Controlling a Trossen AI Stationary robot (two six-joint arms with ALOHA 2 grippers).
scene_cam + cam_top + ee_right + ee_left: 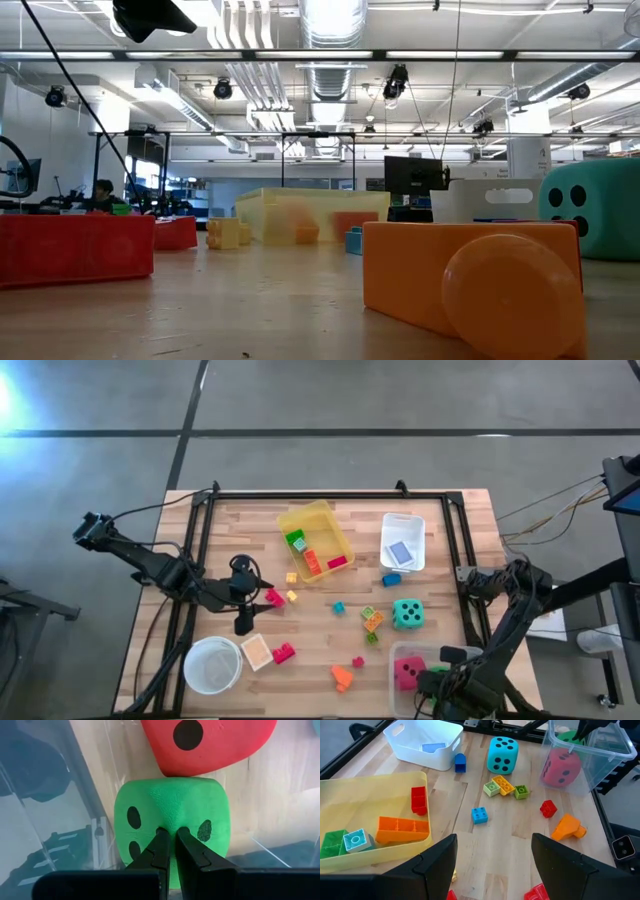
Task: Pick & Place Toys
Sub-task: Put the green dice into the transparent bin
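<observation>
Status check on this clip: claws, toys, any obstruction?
Left claw open, empty, over table. Right claw shut, tips against green die in clear bin, beside red die. Nothing blocking.

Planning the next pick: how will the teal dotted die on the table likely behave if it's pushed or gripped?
The teal die looks like soft foam, so probably light and squashy under a grip. Its flat faces suggest it slides or tips rather than rolls. Being far bigger than the small blocks beside it, it may need wide-open fingers.

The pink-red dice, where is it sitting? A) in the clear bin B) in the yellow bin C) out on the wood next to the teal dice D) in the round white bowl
A: the pink-red dice sits behind the see-through wall of the clear bin, apart from the teal dice on the table.
</observation>
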